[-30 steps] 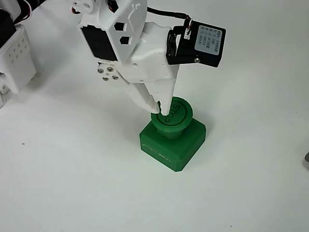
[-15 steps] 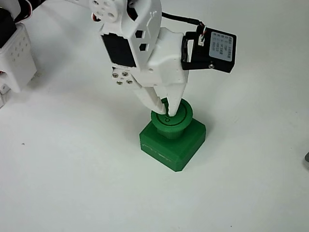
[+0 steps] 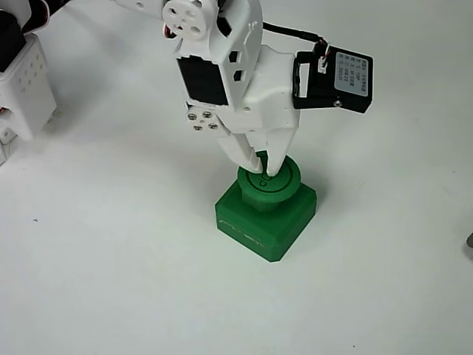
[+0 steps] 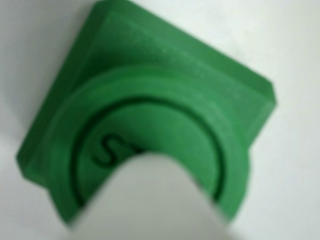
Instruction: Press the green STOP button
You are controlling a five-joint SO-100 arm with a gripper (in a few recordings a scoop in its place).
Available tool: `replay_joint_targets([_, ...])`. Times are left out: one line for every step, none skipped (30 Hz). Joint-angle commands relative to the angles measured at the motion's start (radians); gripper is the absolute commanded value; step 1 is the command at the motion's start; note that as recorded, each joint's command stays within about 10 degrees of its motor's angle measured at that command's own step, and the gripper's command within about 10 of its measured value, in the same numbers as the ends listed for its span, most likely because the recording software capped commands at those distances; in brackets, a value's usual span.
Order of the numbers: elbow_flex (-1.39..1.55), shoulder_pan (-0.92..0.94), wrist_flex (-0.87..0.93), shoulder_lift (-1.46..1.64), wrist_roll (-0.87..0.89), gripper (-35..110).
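The green STOP button (image 3: pixel 284 180) stands on the white table, its round cap on a square green base (image 3: pixel 264 222). My white gripper (image 3: pixel 266 170) comes down from above with its fingers shut together. The tips rest on the top face of the cap, near its middle, and cover part of the lettering. In the wrist view the cap (image 4: pixel 165 125) is very close and blurred. A white finger (image 4: pixel 150 200) lies over its lower half, with only the "S" of the word still readable.
A white block of the arm's base (image 3: pixel 26 89) stands at the far left. A black camera module (image 3: pixel 336 78) juts from the wrist to the right. A dark object (image 3: pixel 470 244) peeks in at the right edge.
The arm has swung right. The shut fingertips have moved from the cap's left rim onto its middle. The button has barely shifted.
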Motion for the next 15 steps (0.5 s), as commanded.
replay_joint_targets([-0.041, -0.017, 0.015, -0.005, -0.003, 0])
replay_joint_targets([-0.041, -0.018, 0.015, -0.017, -0.002, 0])
replay_joint_targets([-0.041, -0.02, 0.015, -0.029, -0.002, 0])
replay_joint_targets([-0.041, -0.021, 0.015, -0.044, 0.0, 0])
replay_joint_targets([-0.041, -0.025, 0.012, -0.058, 0.002, 0])
replay_joint_targets([-0.041, -0.026, 0.011, -0.071, 0.006, 0])
replay_joint_targets([-0.041, -0.029, 0.011, -0.084, 0.008, 0])
replay_joint_targets([-0.041, -0.034, 0.011, -0.097, 0.009, 0])
replay_joint_targets([-0.041, -0.035, 0.011, -0.106, 0.012, 0])
replay_joint_targets([-0.041, -0.038, 0.011, -0.115, 0.015, 0])
replay_joint_targets([-0.041, -0.04, 0.011, -0.121, 0.017, 0])
replay_joint_targets([-0.041, -0.041, 0.011, -0.127, 0.018, 0])
replay_joint_targets([-0.041, -0.043, 0.011, -0.129, 0.018, 0])
replay_joint_targets([-0.041, -0.043, 0.011, -0.129, 0.018, 0])
replay_joint_targets([-0.041, -0.043, 0.011, -0.129, 0.02, 0])
